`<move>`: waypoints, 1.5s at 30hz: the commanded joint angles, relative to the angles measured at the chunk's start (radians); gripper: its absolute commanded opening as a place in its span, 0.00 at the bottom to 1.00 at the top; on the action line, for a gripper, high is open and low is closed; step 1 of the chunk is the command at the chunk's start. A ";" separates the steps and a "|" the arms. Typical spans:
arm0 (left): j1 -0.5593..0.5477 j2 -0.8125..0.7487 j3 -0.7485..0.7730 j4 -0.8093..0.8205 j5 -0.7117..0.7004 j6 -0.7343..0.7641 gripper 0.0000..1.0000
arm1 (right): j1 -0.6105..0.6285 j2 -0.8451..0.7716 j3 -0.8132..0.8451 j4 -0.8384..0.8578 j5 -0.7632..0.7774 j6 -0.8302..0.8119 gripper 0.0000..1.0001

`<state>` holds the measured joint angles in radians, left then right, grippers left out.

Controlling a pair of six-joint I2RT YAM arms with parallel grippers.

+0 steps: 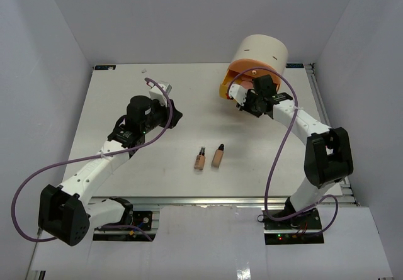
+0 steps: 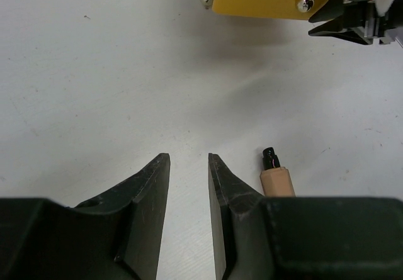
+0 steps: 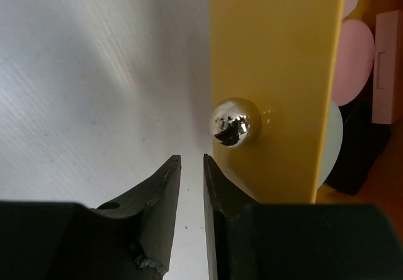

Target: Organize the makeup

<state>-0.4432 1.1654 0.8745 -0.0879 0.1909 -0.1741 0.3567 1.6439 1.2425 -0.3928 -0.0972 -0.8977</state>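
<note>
Two beige bottles (image 1: 199, 159) (image 1: 218, 156) lie side by side on the table's middle front. One bottle (image 2: 277, 178) shows in the left wrist view, just right of my left gripper (image 2: 189, 157), which is slightly open and empty; in the top view the left gripper (image 1: 175, 115) is left of centre. My right gripper (image 3: 192, 158) is slightly open and empty, just left of the yellow drawer front's silver knob (image 3: 235, 121). In the open drawer sit a pale green round jar (image 3: 334, 135), a pink round item (image 3: 352, 63), a flat pink square (image 3: 387, 66) and a black item (image 3: 359, 157).
The big cream cylinder (image 1: 259, 50) stands at the back right with its yellow drawer (image 1: 228, 82) swung out toward the left. My right gripper (image 1: 240, 100) sits close in front of that drawer. White walls surround the table.
</note>
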 commanded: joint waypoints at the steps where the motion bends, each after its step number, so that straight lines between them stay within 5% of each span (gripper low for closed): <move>1: 0.001 -0.044 0.003 0.027 -0.019 0.001 0.42 | 0.007 0.066 0.087 0.076 0.208 -0.007 0.29; 4: 0.001 -0.044 0.001 0.027 -0.023 0.002 0.44 | 0.007 0.091 0.117 0.142 0.288 0.021 0.36; 9: 0.001 -0.035 0.001 0.029 -0.016 -0.001 0.46 | 0.008 0.091 0.124 0.227 0.328 0.026 0.63; 19: 0.001 -0.026 -0.002 0.032 -0.006 -0.003 0.50 | 0.007 0.146 0.142 0.317 0.378 -0.012 0.94; 24: 0.001 -0.023 -0.009 0.052 0.046 -0.006 0.56 | -0.005 0.199 0.181 0.354 0.421 -0.005 0.98; 32: 0.001 -0.010 -0.021 0.079 0.124 -0.006 0.64 | -0.012 0.177 0.155 0.351 0.409 0.005 0.93; 36: 0.001 -0.009 -0.034 0.115 0.233 0.005 0.73 | -0.016 0.041 0.112 0.174 0.146 0.101 0.94; 39: 0.001 0.010 -0.058 0.175 0.339 -0.031 0.82 | -0.050 -0.087 0.070 0.033 -0.196 0.203 0.94; 45: -0.007 0.244 0.039 0.391 0.477 -0.350 0.77 | -0.320 -0.300 -0.090 0.029 -0.748 0.487 0.98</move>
<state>-0.4424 1.2624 0.8332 0.1286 0.5227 -0.2720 0.2243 1.4530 1.2415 -0.3306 -0.3598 -0.6423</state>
